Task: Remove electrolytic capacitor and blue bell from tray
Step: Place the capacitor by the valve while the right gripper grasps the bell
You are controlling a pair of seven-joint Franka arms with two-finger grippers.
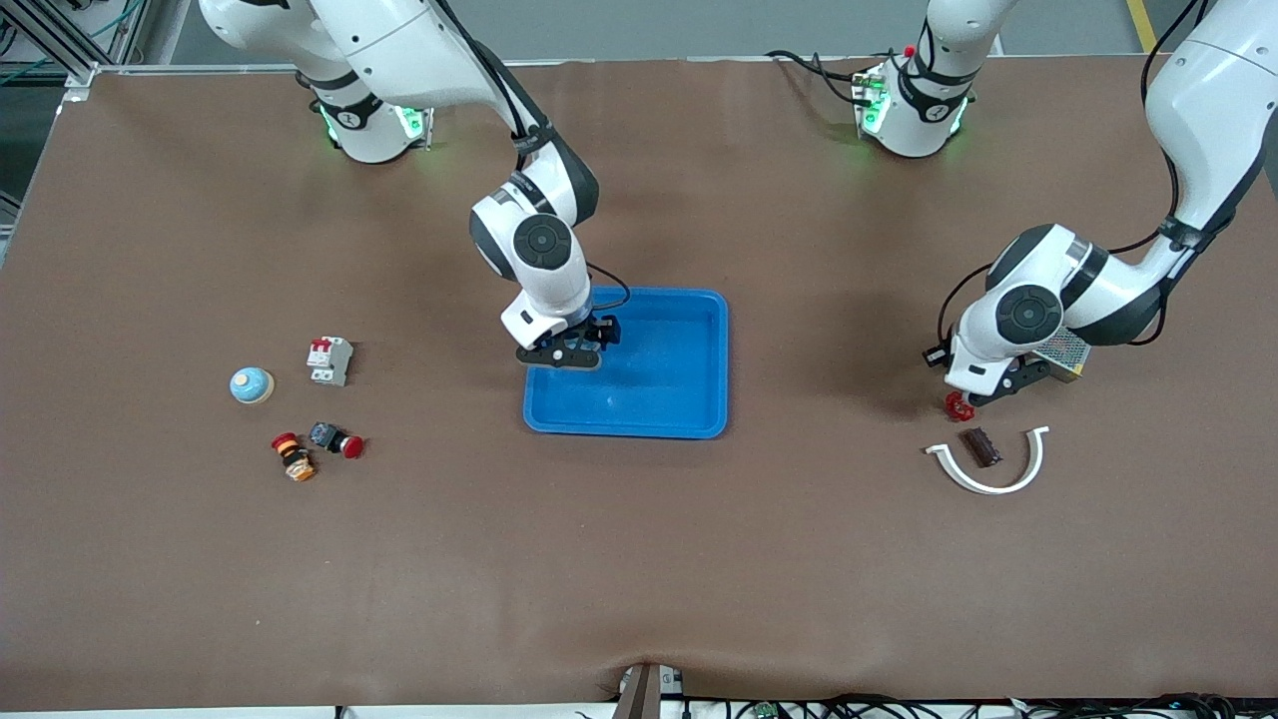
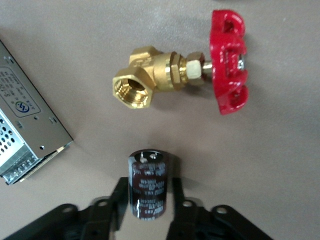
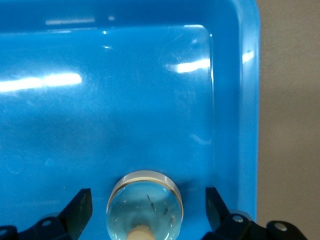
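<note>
Peeking half out of frame, bell [image 3: 145,206] in blue tray [image 3: 240,125].

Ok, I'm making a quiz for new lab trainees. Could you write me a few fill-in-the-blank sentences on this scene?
1. The left end effector is opening around the ____.
2. The bell between the open right end effector fingers sits in the blue ____.
3. The brass valve on the table has a handwheel coloured ____.

Missing words: capacitor; tray; red.

Bell [image 3: 144,206] in tray [image 3: 235,100], capacitor [image 2: 148,183] being released
</note>
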